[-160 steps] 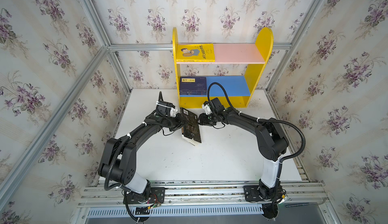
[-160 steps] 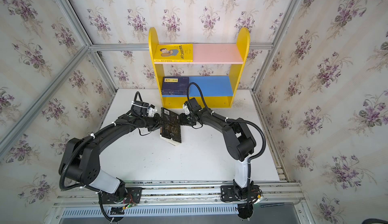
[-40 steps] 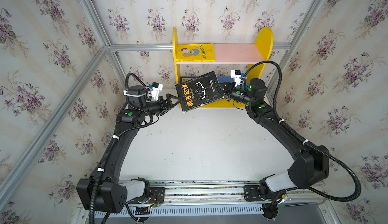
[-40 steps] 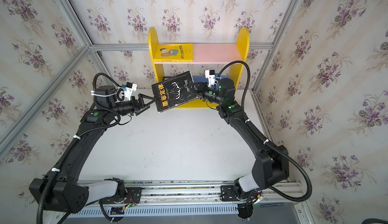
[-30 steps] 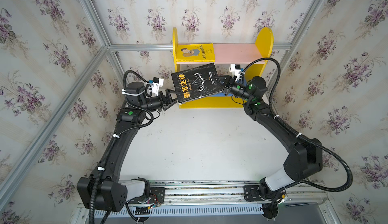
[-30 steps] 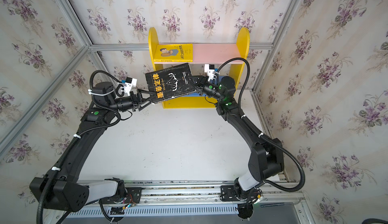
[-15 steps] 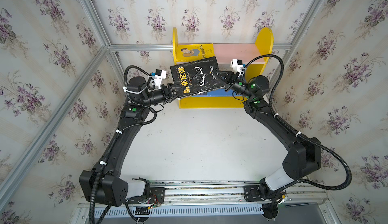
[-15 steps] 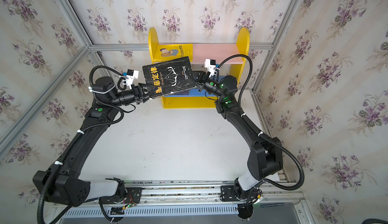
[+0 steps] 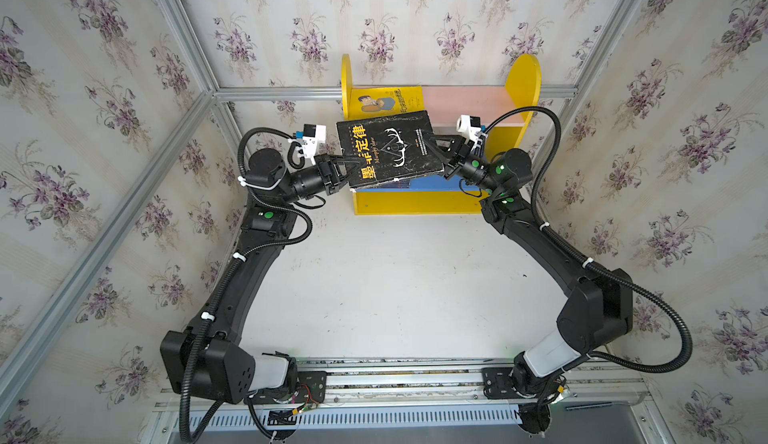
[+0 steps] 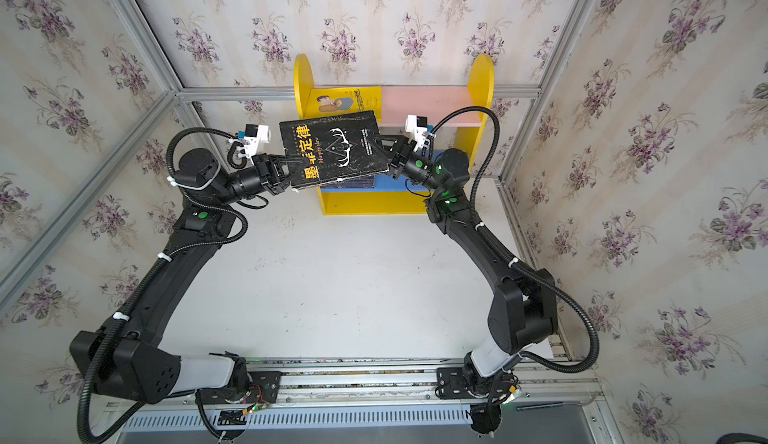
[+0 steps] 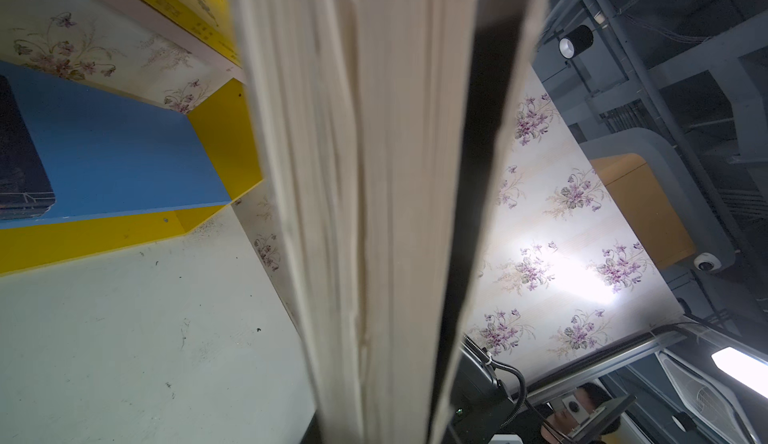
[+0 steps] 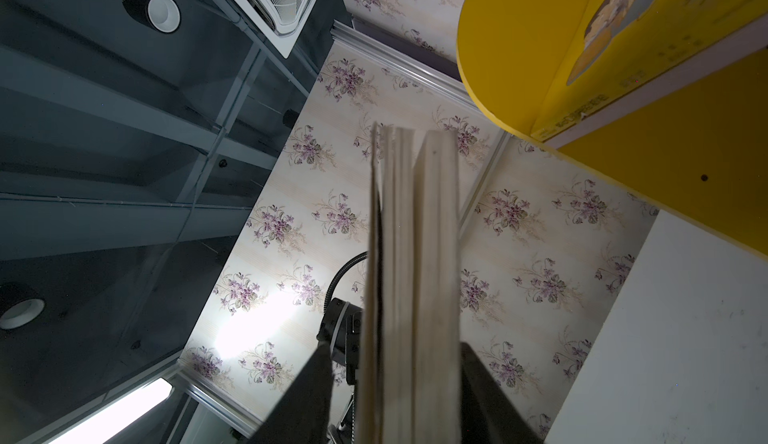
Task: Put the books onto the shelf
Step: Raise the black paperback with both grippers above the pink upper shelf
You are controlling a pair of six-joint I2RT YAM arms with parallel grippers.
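A black book [image 9: 390, 146] [image 10: 332, 146] with yellow lettering hangs flat in the air in front of the shelf [image 9: 524, 84] [image 10: 481, 84], about level with its pink upper board. My left gripper [image 9: 347, 164] [image 10: 291, 168] is shut on the book's left edge. My right gripper [image 9: 432, 146] [image 10: 380, 148] is open, its fingers on either side of the book's right edge [image 12: 415, 254]. A yellow book [image 9: 386, 98] lies on the upper board. A navy book [image 11: 16, 163] lies on the blue lower board. In the left wrist view the black book [image 11: 374, 171] hides my fingers.
The shelf stands against the back wall between wallpapered side walls with aluminium posts. The right half of the pink board [image 9: 469, 101] and of the blue board [image 11: 124, 159] is bare. White tabletop [image 9: 395, 288] spreads in front of the shelf.
The black book has risen toward the upper board. My left gripper has closed on its left edge. My right gripper has risen with its right edge between the fingers.
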